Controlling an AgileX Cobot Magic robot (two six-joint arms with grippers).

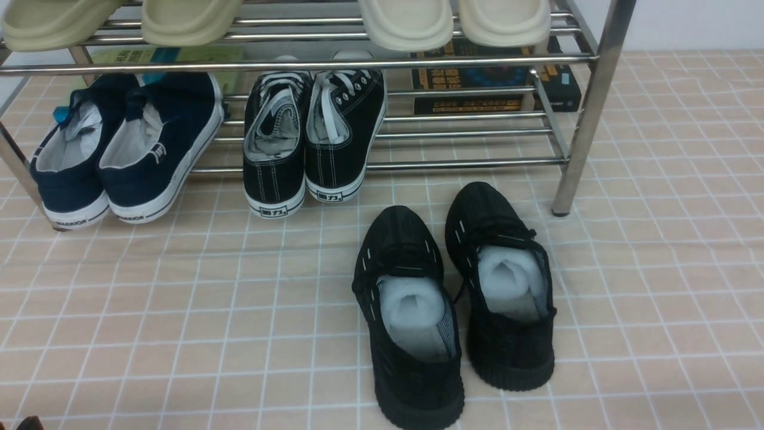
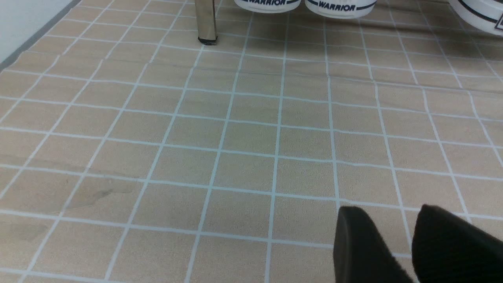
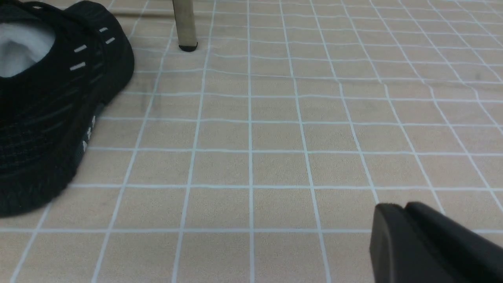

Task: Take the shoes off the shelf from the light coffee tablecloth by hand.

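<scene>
Beige grid tablecloth (image 1: 179, 310) covers tabletop. Left tool (image 2: 408, 239) fingers apart, empty; right tool (image 3: 404, 232) fingers pressed together, empty. Black knit shoes (image 1: 453, 298) lie near right tool, off shelf (image 1: 588, 119), just in front of it.

Only the left tool's fingertips are seen from the front; book (image 1: 495, 77) titles behind the shelf (image 1: 588, 107) are blurred.
</scene>
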